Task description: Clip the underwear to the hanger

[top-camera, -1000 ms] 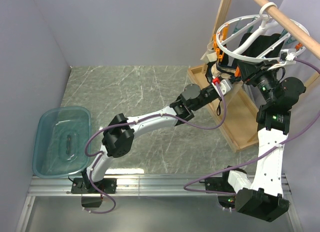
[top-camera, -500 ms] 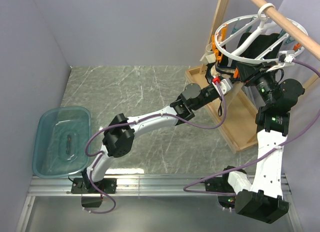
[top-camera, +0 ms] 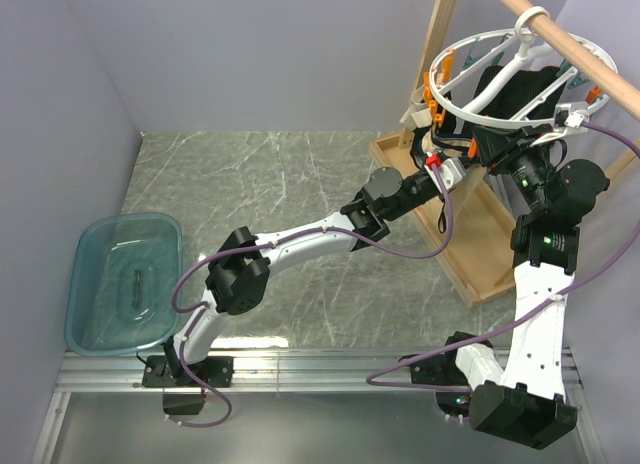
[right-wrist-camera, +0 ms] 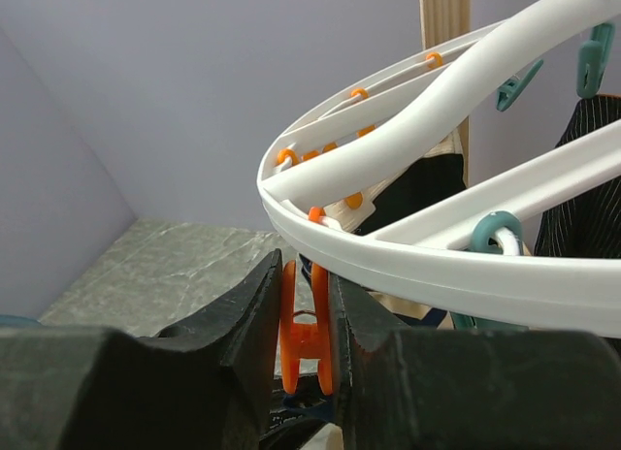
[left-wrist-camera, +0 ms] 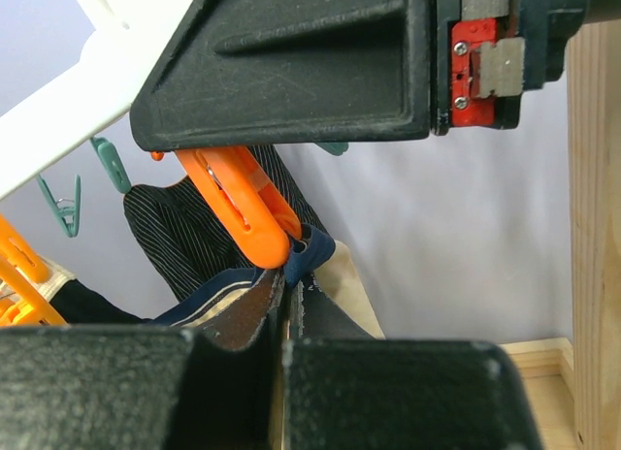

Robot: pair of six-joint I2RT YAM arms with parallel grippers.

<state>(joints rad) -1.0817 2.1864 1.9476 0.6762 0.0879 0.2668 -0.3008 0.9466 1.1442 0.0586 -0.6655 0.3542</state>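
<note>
Crept slightly left since one second ago, swinging white round plastic hanger (right-wrist-camera: 437, 266) along: right gripper (right-wrist-camera: 306, 343), pinched on orange plastic clothespin (left-wrist-camera: 243, 203). At far right, left gripper (left-wrist-camera: 281, 324) clamped on beige navy-trimmed fabric underwear (left-wrist-camera: 349, 280), trim touching clothespin mouth. Probably ready for release.

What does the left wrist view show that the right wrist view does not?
Left wrist only: the left end effector pinching the underwear, whose navy trim meets the orange clip's tip. Right wrist only: the clip's handles between the right end effector's fingers, and the marble table. Both: that clip, the white hanger, the wooden post.
</note>
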